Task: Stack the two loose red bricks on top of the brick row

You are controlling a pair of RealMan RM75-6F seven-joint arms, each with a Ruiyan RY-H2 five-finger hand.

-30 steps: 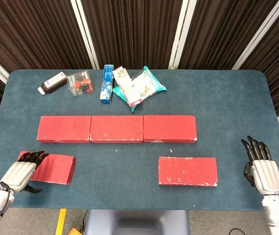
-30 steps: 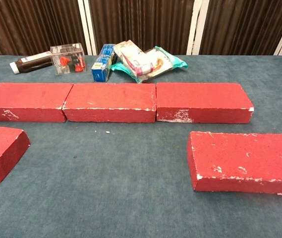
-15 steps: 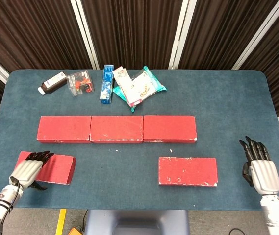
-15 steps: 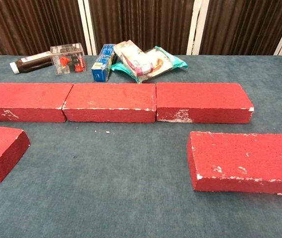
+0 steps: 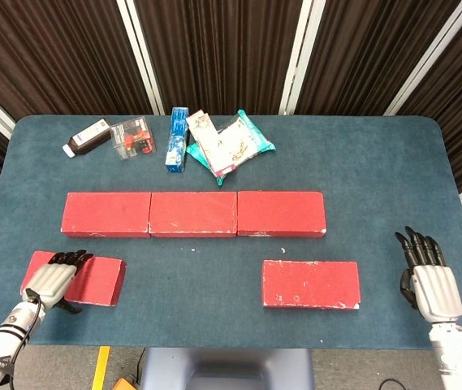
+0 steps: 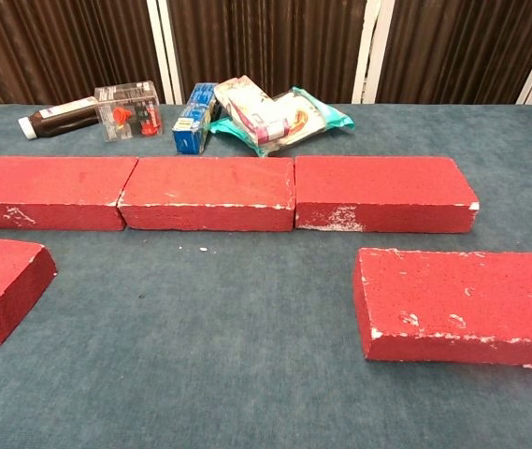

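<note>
Three red bricks form a row (image 5: 194,214) (image 6: 219,193) across the middle of the blue table. One loose red brick (image 5: 92,280) (image 6: 2,286) lies at the near left. My left hand (image 5: 52,280) lies over its left part, fingers stretched across the top; I cannot tell whether it grips. The other loose red brick (image 5: 311,283) (image 6: 462,304) lies at the near right. My right hand (image 5: 429,280) hovers to its right, clear of it, fingers straight and apart, holding nothing. The chest view shows only a dark fingertip at its left edge.
Along the table's far side lie a dark bottle (image 5: 88,136), a clear box with red contents (image 5: 133,137), a blue carton (image 5: 178,139) and a pile of snack packets (image 5: 226,143). The table's front edge (image 5: 231,345) runs just behind both hands.
My left hand has slid right and forward onto the near-left brick, covering more of its top. My right hand has barely shifted. The bricks have not moved.
</note>
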